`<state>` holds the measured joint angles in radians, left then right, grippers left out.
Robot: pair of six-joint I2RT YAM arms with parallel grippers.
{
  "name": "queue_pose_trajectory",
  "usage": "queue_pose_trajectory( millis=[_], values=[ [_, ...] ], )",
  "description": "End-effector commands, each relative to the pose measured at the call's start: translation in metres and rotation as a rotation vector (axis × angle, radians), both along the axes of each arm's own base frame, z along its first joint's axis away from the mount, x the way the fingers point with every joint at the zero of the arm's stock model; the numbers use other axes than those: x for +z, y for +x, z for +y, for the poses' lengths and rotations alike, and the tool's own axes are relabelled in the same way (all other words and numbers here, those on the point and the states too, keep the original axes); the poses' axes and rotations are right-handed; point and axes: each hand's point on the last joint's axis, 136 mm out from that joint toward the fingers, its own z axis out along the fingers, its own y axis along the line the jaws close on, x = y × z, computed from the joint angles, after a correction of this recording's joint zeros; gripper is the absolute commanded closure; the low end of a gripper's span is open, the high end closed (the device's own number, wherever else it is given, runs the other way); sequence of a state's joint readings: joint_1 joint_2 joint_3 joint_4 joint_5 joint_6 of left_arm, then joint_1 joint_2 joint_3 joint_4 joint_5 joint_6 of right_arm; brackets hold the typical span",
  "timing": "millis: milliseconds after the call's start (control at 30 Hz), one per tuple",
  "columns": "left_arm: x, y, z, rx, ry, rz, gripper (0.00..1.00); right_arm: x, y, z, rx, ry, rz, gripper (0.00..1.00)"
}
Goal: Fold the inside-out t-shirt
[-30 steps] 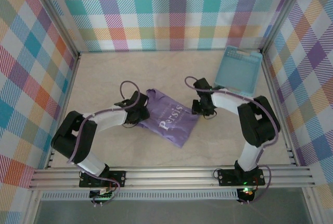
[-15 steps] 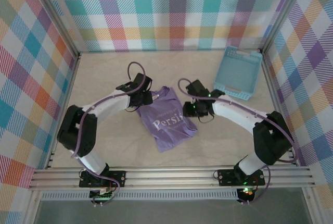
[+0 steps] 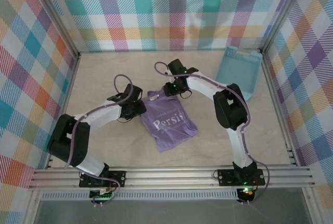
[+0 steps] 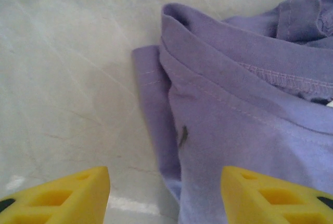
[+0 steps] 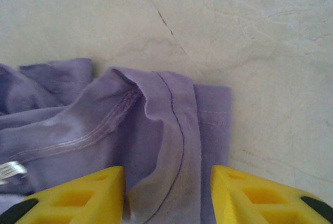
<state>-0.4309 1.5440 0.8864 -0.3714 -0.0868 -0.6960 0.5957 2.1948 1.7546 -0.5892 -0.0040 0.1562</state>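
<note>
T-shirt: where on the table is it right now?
In the top view the t-shirt lies mostly flat mid-table, between the left gripper at its left edge and the right gripper at its far edge, well left of the blue basket.

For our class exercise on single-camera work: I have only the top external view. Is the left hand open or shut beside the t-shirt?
Observer: Open. The left wrist view shows the left hand with yellow fingers apart, the t-shirt edge lying ahead of the gap.
Operator: And the other one?
Observer: The right hand is open too; the right wrist view shows it spread above a stitched hem fold, bare table beyond.
</note>
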Motion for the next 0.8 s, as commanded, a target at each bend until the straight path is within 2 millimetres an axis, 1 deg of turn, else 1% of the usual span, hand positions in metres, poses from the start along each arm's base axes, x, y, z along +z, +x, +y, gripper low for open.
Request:
queue_pose_trajectory(
  millis=[0, 167, 233, 267, 300, 333, 400, 467, 567, 633, 700, 767],
  values=[
    [-0.007, 0.013, -0.011, 0.024, -0.084, 0.005, 0.41, 0.009, 0.012, -0.001, 0.056, -0.040, -0.041, 0.52],
    [-0.025, 0.019, -0.012, 0.032, -0.084, 0.047, 0.42, -0.012, 0.030, -0.001, 0.049, -0.061, 0.004, 0.53],
    [-0.030, 0.021, -0.012, 0.035, -0.081, 0.058, 0.41, -0.018, 0.033, 0.000, 0.053, -0.068, 0.021, 0.53],
    [-0.029, 0.028, -0.013, 0.037, -0.091, 0.038, 0.41, -0.019, 0.034, 0.002, 0.054, -0.066, 0.027, 0.52],
    [-0.030, 0.029, -0.014, 0.037, -0.095, 0.038, 0.41, -0.017, 0.034, 0.004, 0.058, -0.059, 0.031, 0.51],
    [-0.031, 0.030, -0.014, 0.037, -0.101, 0.040, 0.41, -0.014, 0.033, 0.005, 0.057, -0.049, 0.037, 0.49],
    [-0.031, 0.032, -0.015, 0.035, -0.107, 0.038, 0.42, 0.000, 0.031, 0.006, 0.056, -0.014, 0.037, 0.44],
    [-0.031, 0.033, -0.016, 0.028, -0.111, 0.036, 0.41, 0.022, 0.027, 0.008, 0.054, 0.036, 0.020, 0.36],
    [-0.031, 0.038, -0.020, 0.016, -0.128, 0.028, 0.42, 0.045, 0.020, 0.002, 0.039, 0.087, 0.007, 0.28],
    [-0.031, 0.039, -0.021, 0.015, -0.136, 0.023, 0.43, 0.054, 0.017, -0.006, 0.009, 0.120, 0.010, 0.25],
    [-0.028, 0.042, -0.025, 0.008, -0.155, 0.008, 0.45, 0.055, 0.011, -0.011, -0.008, 0.183, 0.030, 0.25],
    [-0.024, 0.044, -0.027, 0.007, -0.176, -0.006, 0.46, 0.051, 0.004, -0.010, -0.004, 0.232, 0.049, 0.24]
  ],
)
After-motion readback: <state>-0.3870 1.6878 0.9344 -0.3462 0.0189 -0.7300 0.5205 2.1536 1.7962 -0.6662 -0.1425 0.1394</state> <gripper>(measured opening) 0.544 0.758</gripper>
